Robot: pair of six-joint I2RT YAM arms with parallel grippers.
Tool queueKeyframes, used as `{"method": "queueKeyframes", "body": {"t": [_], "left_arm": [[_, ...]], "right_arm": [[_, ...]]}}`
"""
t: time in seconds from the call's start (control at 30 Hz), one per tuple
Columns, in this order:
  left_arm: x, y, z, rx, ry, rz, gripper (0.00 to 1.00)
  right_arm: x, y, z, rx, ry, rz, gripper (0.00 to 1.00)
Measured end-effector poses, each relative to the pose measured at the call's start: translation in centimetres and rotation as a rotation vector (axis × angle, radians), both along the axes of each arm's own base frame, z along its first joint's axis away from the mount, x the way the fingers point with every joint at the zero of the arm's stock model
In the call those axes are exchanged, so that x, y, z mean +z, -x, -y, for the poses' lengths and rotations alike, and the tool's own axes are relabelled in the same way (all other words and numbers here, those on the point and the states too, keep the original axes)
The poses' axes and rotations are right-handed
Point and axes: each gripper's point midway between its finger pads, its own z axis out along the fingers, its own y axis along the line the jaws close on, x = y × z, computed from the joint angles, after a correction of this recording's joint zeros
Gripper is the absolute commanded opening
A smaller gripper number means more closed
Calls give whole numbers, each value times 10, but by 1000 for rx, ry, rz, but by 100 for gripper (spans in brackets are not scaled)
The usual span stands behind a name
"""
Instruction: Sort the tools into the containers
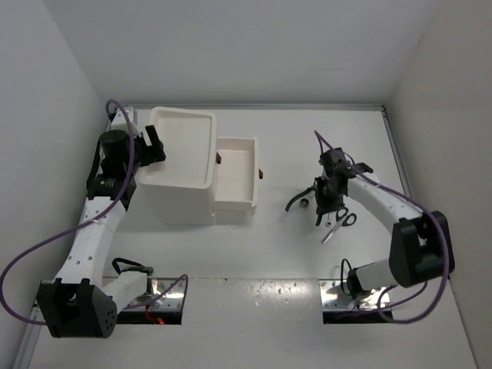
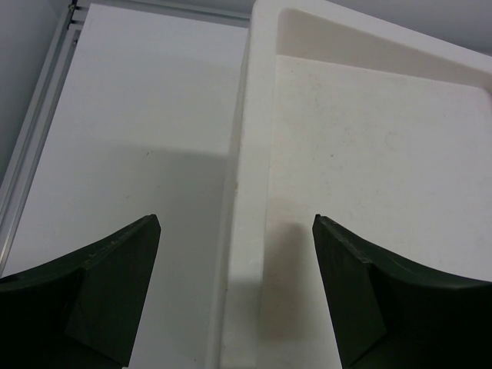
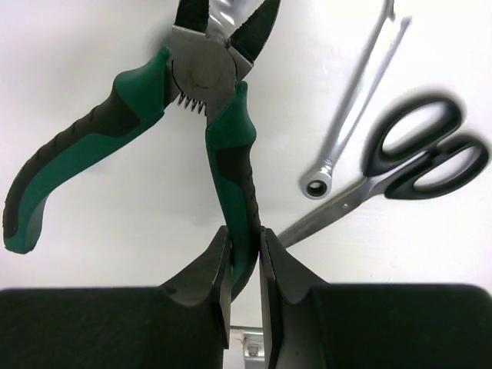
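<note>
Table (image 1: 292, 254): white; drawer box (image 1: 181, 165) left;
Right gripper (image 3: 244, 242): clamped on green-handled pliers (image 3: 231, 154);
Left gripper (image 2: 235, 221): wide, empty, over box rim

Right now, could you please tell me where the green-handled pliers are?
In the top view the green-handled pliers are on the right, just past the open drawer; the right end effector pinches one handle, with a wrench and black scissors beside them.

The box (image 1: 177, 201) stands left, a drawer (image 1: 234, 205) out to its right; far right the right gripper holds pliers (image 3: 201, 73), with wrench (image 3: 355, 100) and scissors (image 3: 380, 178) beside them.
</note>
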Motion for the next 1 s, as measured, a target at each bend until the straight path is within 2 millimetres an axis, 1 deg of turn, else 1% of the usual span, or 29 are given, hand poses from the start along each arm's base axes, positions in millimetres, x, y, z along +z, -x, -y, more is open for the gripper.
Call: {"method": "queueKeyframes", "body": {"t": [0.07,0.17,0.23,0.27,0.3,0.33,0.37,0.4,0.43,0.47,0.5,0.6,0.77,0.87,1.0], "left_arm": [[0,0,0,0,0,0,85],[0,0,2,-6,6,3,72],[1,-1,5,-20,12,6,59],[2,-2,8,-34,19,11,44],[4,-3,11,-46,25,19,35],[7,-4,8,-36,2,28,28],[7,-4,4,-27,3,31,16],[7,-5,4,-28,5,31,5],[6,-4,7,-57,-23,28,1],[6,-4,7,-63,-29,26,0],[6,-5,7,-60,-39,23,0],[6,-6,5,-52,-46,17,0],[6,-6,4,-47,-50,16,0],[5,-6,4,-46,-50,12,0],[5,-6,4,-46,-50,11,0]], "right_arm": [[26,-14,-7,26,-24,97,0],[67,-36,-19,72,-48,213,0],[92,-50,-29,110,-61,274,0],[104,-56,-35,129,-65,295,0],[118,-63,-43,154,-72,323,0],[132,-71,-51,181,-80,355,0],[148,-82,-61,209,-93,401,0],[157,-85,-69,237,-98,413,0],[165,-88,-76,268,-96,412,0],[173,-95,-84,292,-95,420,0],[180,-106,-95,326,-95,436,0],[185,-122,-125,415,-90,444,0],[173,-125,-165,547,-69,392,0],[169,-129,-183,617,-27,386,0],[164,-134,-197,686,52,397,0]]}}
